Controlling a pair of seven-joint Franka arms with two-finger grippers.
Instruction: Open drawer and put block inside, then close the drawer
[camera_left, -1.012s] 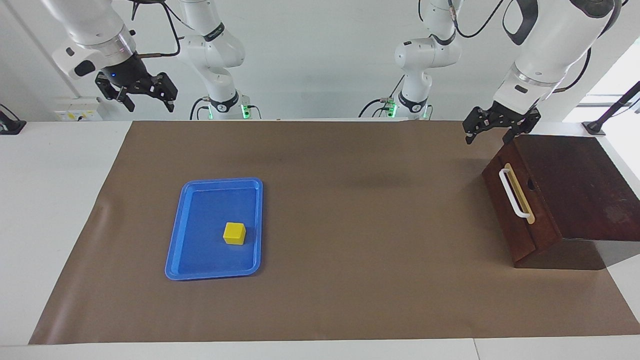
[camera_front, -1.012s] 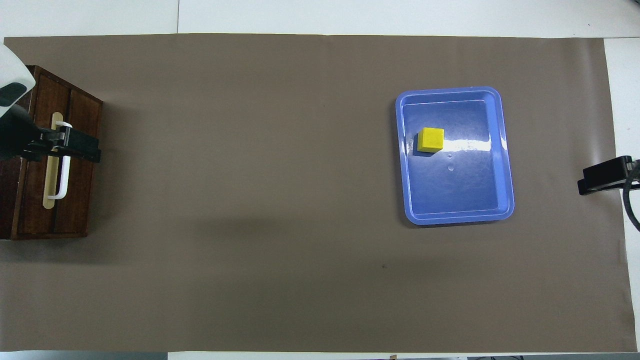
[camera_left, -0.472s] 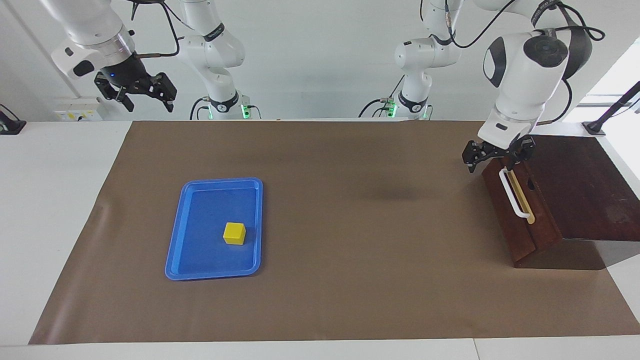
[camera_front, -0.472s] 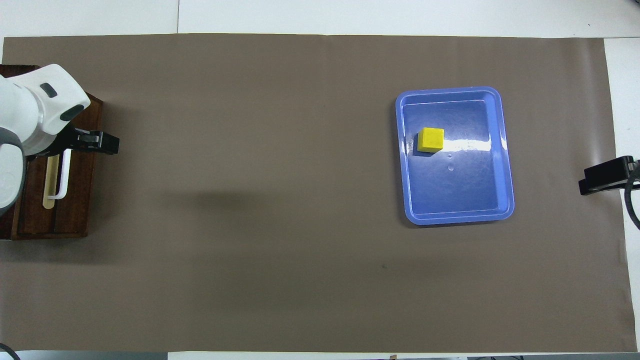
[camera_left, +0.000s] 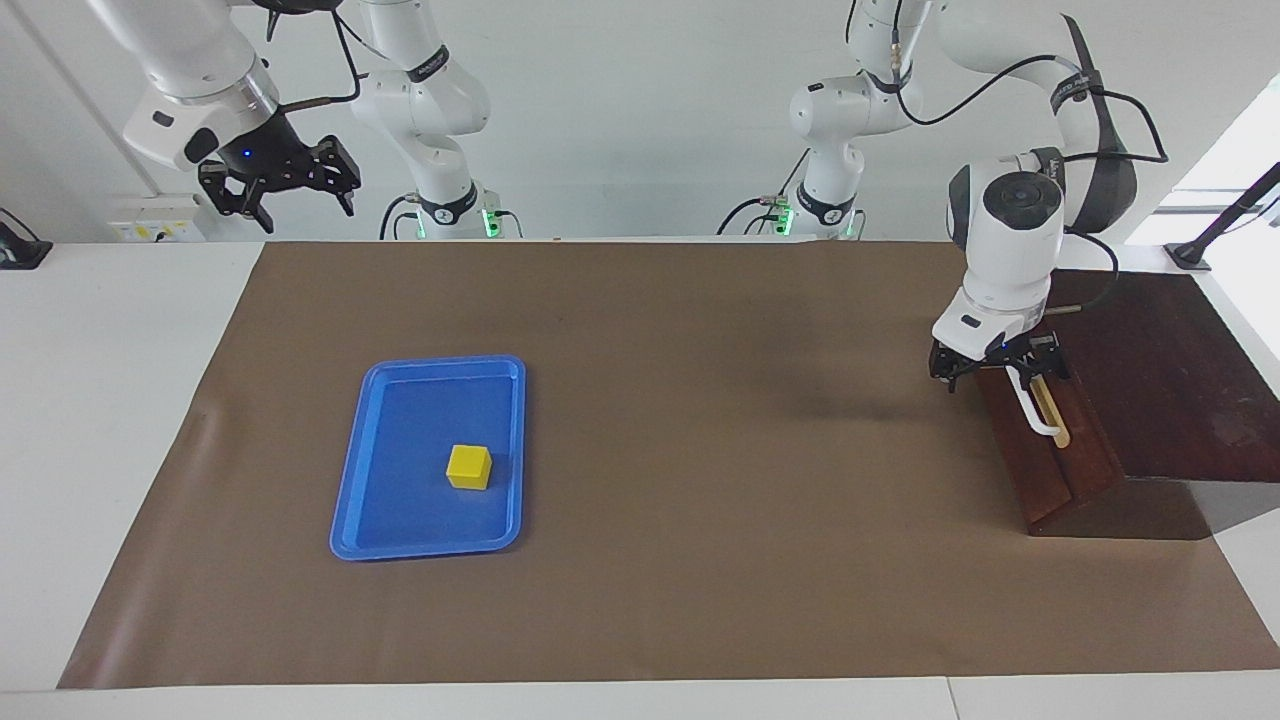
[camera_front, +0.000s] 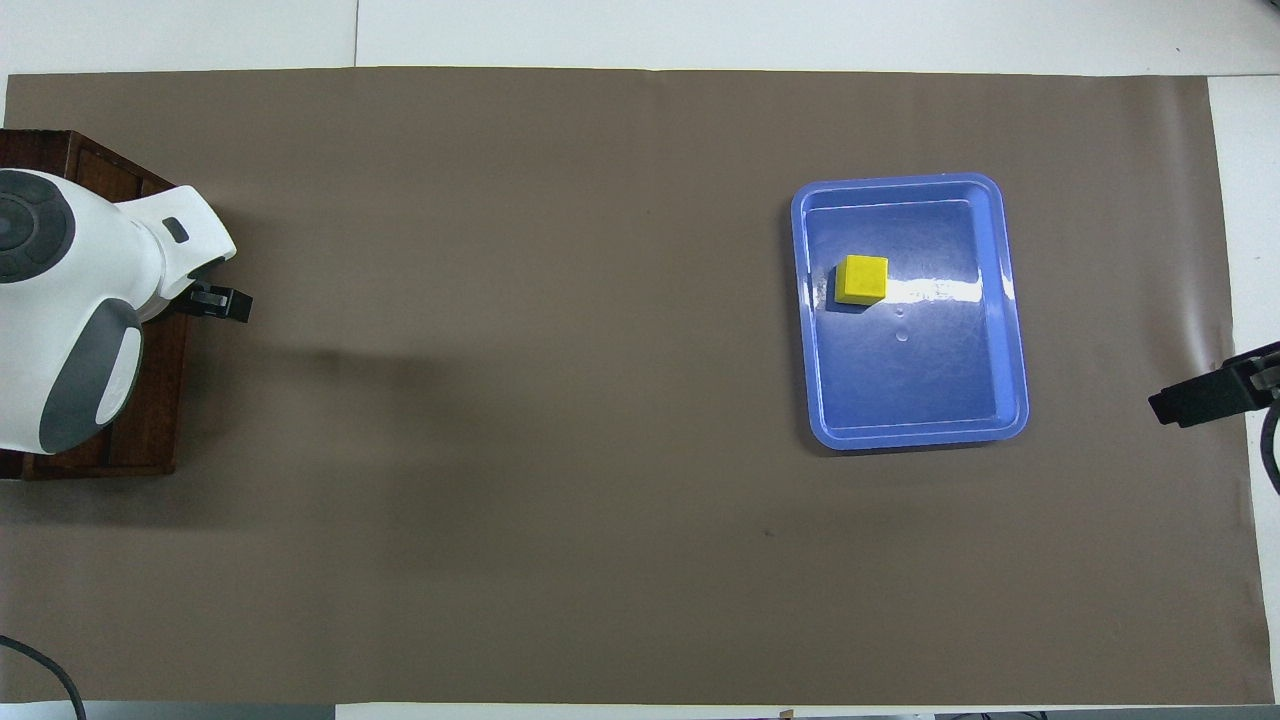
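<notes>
The drawer (camera_left: 1043, 478) of the dark wooden box is closed, at the left arm's end of the table. Its white bar handle (camera_left: 1040, 415) shows in the facing view. My left gripper (camera_left: 995, 372) is open and low at the end of the handle nearer to the robots; I cannot tell if it touches. In the overhead view the left arm covers the handle and one finger (camera_front: 225, 303) pokes out. The yellow block (camera_left: 469, 467) (camera_front: 862, 279) lies in the blue tray (camera_left: 430, 548) (camera_front: 915, 436). My right gripper (camera_left: 285, 185) (camera_front: 1200, 395) is open, raised and empty.
The brown mat (camera_left: 700, 420) covers most of the table. The wooden box (camera_left: 1160, 390) stands at the mat's edge at the left arm's end. The blue tray lies toward the right arm's end, with bare mat between it and the box.
My left gripper has come down from above the box's corner to the handle's end nearer the robots. My right gripper has shifted slightly. The block and the drawer have not moved.
</notes>
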